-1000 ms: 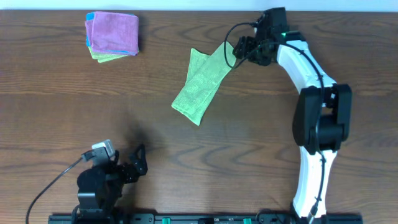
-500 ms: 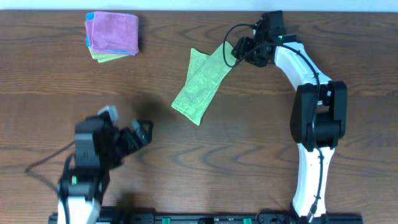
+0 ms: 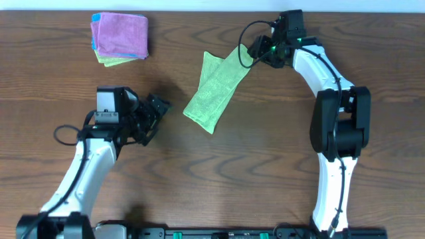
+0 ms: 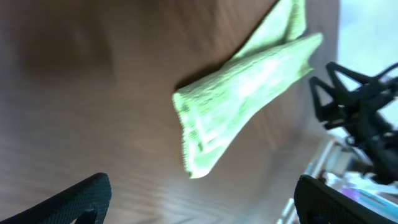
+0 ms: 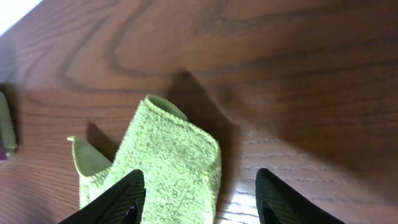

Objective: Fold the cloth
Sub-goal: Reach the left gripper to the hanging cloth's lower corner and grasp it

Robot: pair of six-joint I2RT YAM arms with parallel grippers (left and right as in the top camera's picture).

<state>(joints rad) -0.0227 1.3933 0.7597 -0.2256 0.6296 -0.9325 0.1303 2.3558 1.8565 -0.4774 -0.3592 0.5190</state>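
A light green cloth (image 3: 214,87) lies folded lengthwise on the brown table, slanting from upper right to lower left. My right gripper (image 3: 259,52) is open just past its upper right end; in the right wrist view the cloth's end (image 5: 168,162) lies between and ahead of the open fingers (image 5: 121,199), not gripped. My left gripper (image 3: 156,114) is open, to the left of the cloth's lower end. The left wrist view shows the cloth (image 4: 249,87) ahead of the spread fingers (image 4: 81,196), apart from them.
A stack of folded cloths, pink on top (image 3: 120,36), sits at the far left of the table (image 3: 265,166). The right arm's body (image 3: 339,126) stands along the right side. The table's back edge runs close behind the right gripper.
My left arm has swung up from the front edge toward the cloth's lower end. My right gripper stays by the cloth's upper end, barely moved.
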